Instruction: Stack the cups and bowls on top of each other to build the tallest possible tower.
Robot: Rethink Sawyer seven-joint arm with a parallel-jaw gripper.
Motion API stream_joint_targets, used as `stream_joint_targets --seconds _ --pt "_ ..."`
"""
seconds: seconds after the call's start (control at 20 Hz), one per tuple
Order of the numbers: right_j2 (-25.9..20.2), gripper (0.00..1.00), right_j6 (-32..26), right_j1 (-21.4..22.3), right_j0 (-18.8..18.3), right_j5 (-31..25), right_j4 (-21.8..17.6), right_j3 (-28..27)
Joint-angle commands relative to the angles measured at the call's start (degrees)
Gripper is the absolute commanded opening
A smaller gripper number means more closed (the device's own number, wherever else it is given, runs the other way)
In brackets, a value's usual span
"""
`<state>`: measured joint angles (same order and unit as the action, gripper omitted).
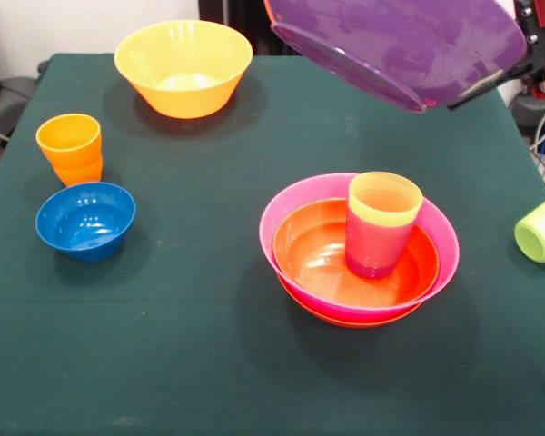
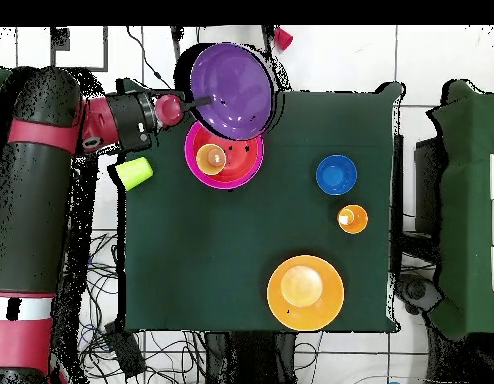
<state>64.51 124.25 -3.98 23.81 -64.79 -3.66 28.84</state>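
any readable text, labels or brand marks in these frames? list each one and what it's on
None readable in either view.
The purple bowl, the pink bowl, the yellow-orange bowl, the blue bowl and the cups, such as the orange cup and the lime green cup, are plain plastic with no print.
The green tablecloth and the robot arm show no legible marking.
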Motion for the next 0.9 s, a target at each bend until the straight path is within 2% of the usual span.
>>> stream_joint_targets --seconds 0.05,0.2,0.45,0.8,0.9 --pt "-2.95 0.00 13.91 -0.03 0.45 2.76 -2.29 7.12" --pt "-2.94 0.00 15.40 0.25 0.81 3.78 -2.40 8.59" --pt "-2.94 0.00 14.71 0.54 0.78 3.26 -2.09 9.26" --pt "-4.89 0.00 14.40 1.98 1.40 -0.17 0.67 11.70" --pt "-5.07 0.00 16.58 2.28 1.92 0.13 1.13 13.18"
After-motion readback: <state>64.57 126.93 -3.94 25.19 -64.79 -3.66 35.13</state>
